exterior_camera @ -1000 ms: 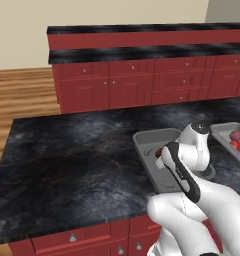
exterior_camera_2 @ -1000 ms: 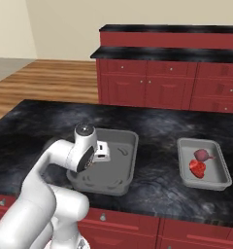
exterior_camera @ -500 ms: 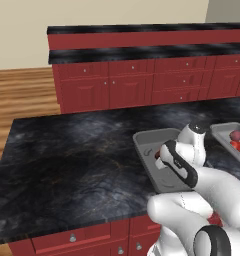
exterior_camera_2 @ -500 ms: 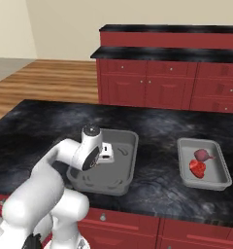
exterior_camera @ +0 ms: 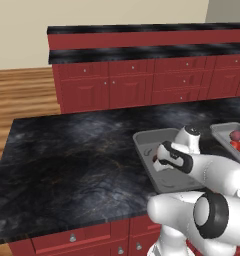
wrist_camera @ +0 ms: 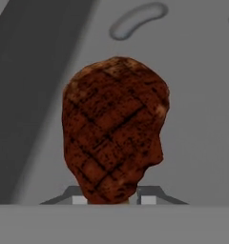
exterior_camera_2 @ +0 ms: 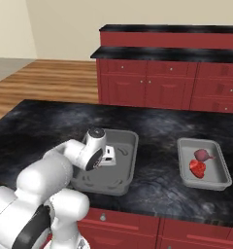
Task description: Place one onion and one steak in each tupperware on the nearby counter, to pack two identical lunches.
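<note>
The gripper [wrist_camera: 109, 199] is closed on the dark brown steak [wrist_camera: 114, 128]. In the hand view the meat hangs in front of the camera, its lower end pinched between the two fingers at 6 o'clock, and its grilled surface shows dark crossed lines. Behind it I see the smooth grey floor of the larger tupperware [exterior_camera_2: 128, 168], with a small oval mark at 12 o'clock.

From the right base view, the arm reaches low over this larger, darker tupperware, which stands on the black marbled counter [exterior_camera_2: 41, 121]. The hand is inside the outline of the container, near its left half. From the left base view, the same tupperware [exterior_camera: 148, 145] lies at about 3 o'clock, and a small piece of reddish meat [exterior_camera: 156, 158] shows just beside the hand, above the container's floor. I cannot tell if the steak touches the floor or hangs a little above it.

The smaller, lighter tupperware [exterior_camera_2: 216, 180] stands apart, at 3 o'clock in the right base view. In it lie the purplish onion [exterior_camera_2: 202, 154] and, just beside it toward the near side, the bright red steak [exterior_camera_2: 197, 168].

Behind the counter, at 12 o'clock, runs a long two-tiered red counter [exterior_camera_2: 167, 82] with small knobs, and a wooden floor [exterior_camera_2: 45, 82] lies at 10 o'clock.
</note>
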Controlling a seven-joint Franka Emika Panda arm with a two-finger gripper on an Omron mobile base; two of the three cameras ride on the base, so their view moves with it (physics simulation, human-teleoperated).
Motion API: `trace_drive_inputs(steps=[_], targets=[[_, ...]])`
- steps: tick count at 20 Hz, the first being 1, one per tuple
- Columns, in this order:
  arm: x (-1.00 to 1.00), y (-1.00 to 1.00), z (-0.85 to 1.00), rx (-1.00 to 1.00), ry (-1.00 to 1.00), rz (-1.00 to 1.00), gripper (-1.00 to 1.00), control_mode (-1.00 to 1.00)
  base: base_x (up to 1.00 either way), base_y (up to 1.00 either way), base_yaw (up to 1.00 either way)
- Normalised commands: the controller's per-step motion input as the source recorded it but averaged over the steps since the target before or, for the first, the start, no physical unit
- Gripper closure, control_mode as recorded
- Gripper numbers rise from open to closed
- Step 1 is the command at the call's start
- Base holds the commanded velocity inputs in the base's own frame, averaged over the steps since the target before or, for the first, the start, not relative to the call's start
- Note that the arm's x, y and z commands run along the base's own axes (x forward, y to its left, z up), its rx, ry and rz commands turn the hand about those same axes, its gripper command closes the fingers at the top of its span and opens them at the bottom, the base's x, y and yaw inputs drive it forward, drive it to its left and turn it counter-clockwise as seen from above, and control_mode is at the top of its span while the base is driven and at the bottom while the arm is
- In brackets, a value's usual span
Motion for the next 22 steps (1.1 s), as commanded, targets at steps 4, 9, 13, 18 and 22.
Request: trace_drive_inputs(steps=[4,9,13,18,22], targets=[[-0.05,0.01,0.11,0.00,0.00,0.00,-1.00,-1.00,0.00,0.00,0.00],[-0.17,0.00,0.61,-0.01,-0.06,0.00,-1.00,-1.00,0.00,0.00,0.00],[-0.79,0.00,0.93,-0.04,-0.16,-0.02,-1.00,-1.00,0.00,0.00,0.00],[-1.00,0.00,0.59,-0.06,-0.26,-0.13,-1.00,-1.00,0.00,0.00,0.00],[-1.00,0.05,0.07,-0.18,-0.33,-0.13,-1.00,-1.00,0.00,0.00,0.00]])
